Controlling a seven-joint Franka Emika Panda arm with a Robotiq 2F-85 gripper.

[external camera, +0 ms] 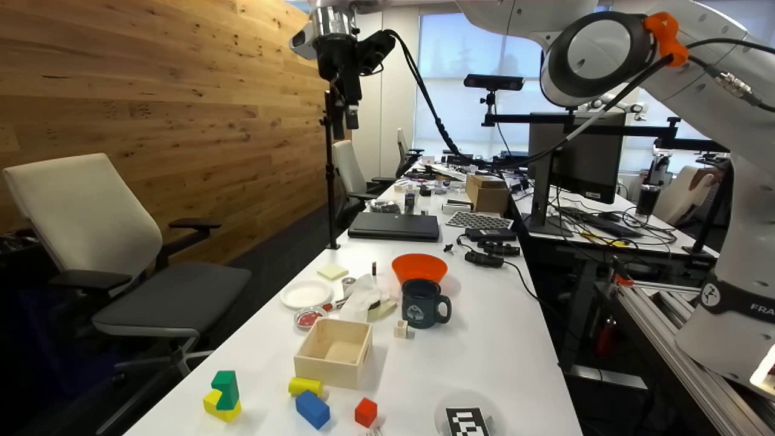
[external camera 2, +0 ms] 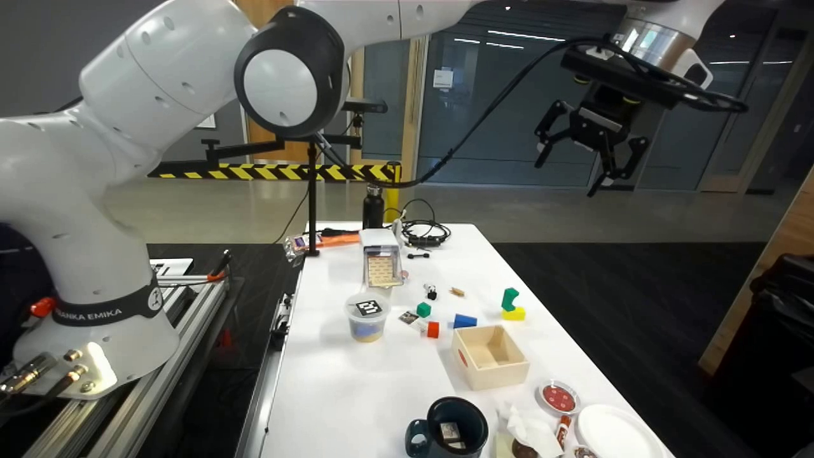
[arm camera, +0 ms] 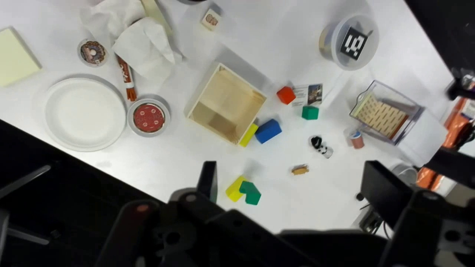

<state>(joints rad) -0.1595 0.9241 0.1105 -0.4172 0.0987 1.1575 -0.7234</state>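
With the pincer [arm camera: 290, 180] spread wide and gripping nothing, a green piece [arm camera: 251, 193] already rests on a yellow block [arm camera: 233, 191] apart from the wooden box [external camera: 327, 368], while the blue block [arm camera: 268, 131], red cube [arm camera: 286, 95] and yellow cylinder [arm camera: 248, 135] lie unstacked near that box.

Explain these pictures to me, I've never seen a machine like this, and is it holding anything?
You're looking at a white robot arm. Its black gripper, which pinches things, hangs open, holding nothing. Two pictures look on from outside, from different places; the third is the wrist view, looking down past the gripper. On the white table are an open wooden box, a dark mug, a white plate, a red block, a blue block, and a green block resting on a yellow block.
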